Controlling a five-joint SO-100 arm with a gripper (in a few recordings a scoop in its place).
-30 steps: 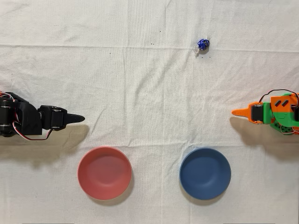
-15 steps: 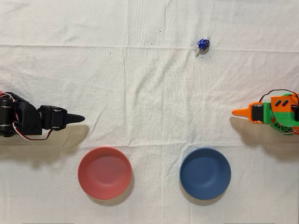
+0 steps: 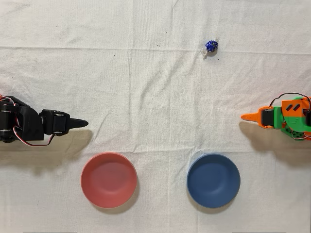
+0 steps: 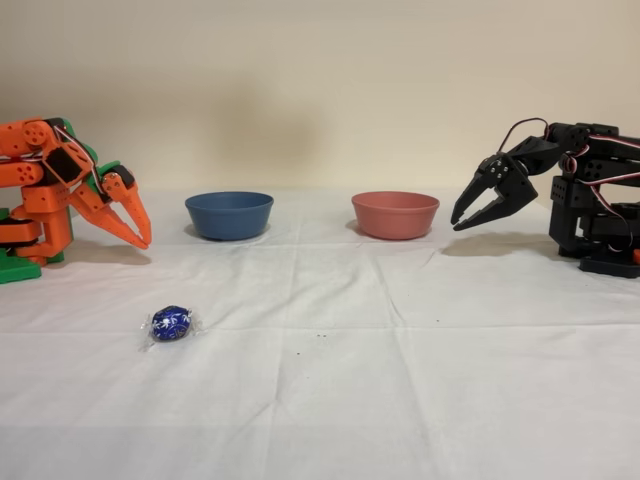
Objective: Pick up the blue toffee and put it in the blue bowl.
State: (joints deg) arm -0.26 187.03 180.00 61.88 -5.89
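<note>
The blue toffee (image 3: 210, 46) lies on the white cloth near the top of the overhead view; in the fixed view the toffee (image 4: 171, 323) sits at the front left. The blue bowl (image 3: 213, 180) stands at the bottom right of the overhead view, and in the fixed view the blue bowl (image 4: 229, 215) is at the back left. My orange gripper (image 3: 245, 117) rests folded at the right edge, shut and holding nothing; in the fixed view the gripper (image 4: 143, 236) hangs just above the cloth, left of the bowl and well behind the toffee.
A red-pink bowl (image 3: 108, 179) sits left of the blue one in the overhead view. The idle black arm (image 3: 34, 126) stands at the left edge. Wrinkled white cloth (image 3: 155, 97) covers the table.
</note>
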